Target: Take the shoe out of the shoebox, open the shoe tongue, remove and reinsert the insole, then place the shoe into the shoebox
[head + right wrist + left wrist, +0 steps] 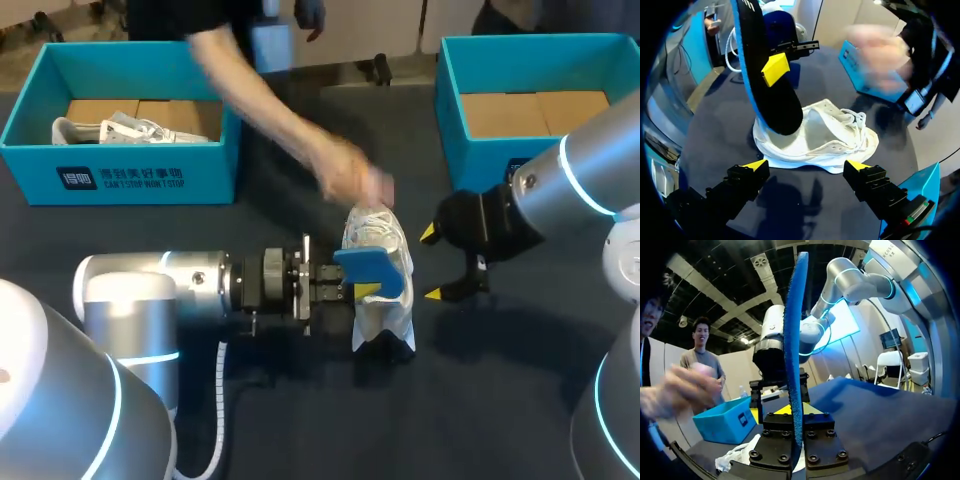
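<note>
Horizontally, left arm (160,290), fingers (367,291) around insole (378,268).

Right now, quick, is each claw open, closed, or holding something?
Left claw: closed on the blue insole.
Right claw: open, empty, beside the white shoe.

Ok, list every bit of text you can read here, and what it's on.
Left shoebox, front wall: white logo and lettering, including "CAN'T STOP WON'T STOP".
Right shoebox, front wall: label mostly hidden behind my right arm.
Shoe and insole: no text shows.
</note>
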`<action>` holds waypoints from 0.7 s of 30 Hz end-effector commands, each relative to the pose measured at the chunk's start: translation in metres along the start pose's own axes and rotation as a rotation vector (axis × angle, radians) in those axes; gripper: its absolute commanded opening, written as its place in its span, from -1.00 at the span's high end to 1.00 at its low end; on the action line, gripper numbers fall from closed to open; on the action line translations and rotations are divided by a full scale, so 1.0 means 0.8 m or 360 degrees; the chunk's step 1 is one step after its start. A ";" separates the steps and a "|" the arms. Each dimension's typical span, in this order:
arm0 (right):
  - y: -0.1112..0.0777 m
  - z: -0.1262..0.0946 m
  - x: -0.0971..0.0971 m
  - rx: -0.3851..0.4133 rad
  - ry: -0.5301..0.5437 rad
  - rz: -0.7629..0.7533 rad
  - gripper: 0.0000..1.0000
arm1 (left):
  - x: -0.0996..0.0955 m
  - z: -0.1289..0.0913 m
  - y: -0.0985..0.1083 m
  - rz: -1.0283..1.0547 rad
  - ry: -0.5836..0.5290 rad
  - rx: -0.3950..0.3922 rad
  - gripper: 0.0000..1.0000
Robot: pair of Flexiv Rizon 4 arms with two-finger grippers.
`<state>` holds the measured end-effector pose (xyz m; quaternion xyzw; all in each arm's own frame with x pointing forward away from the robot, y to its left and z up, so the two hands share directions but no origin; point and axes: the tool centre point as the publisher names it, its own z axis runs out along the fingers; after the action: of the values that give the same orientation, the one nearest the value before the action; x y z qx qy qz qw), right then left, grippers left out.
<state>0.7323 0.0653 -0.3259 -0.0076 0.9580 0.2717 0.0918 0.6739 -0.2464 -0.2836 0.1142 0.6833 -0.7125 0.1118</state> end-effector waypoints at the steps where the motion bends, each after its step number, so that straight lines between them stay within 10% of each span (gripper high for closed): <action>1: 0.001 0.007 -0.002 0.0007 -0.0004 0.0003 -1.00 | 0.005 -0.012 0.000 -0.0003 -0.0022 -0.0015 1.00; 21: 0.008 0.021 0.000 0.0012 0.0043 0.0025 -1.00 | -0.010 -0.012 0.004 0.0073 -0.0064 0.0012 1.00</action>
<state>0.7323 0.0763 -0.3358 -0.0029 0.9590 0.2725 0.0784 0.6807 -0.2341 -0.2802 0.1157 0.6772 -0.7129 0.1407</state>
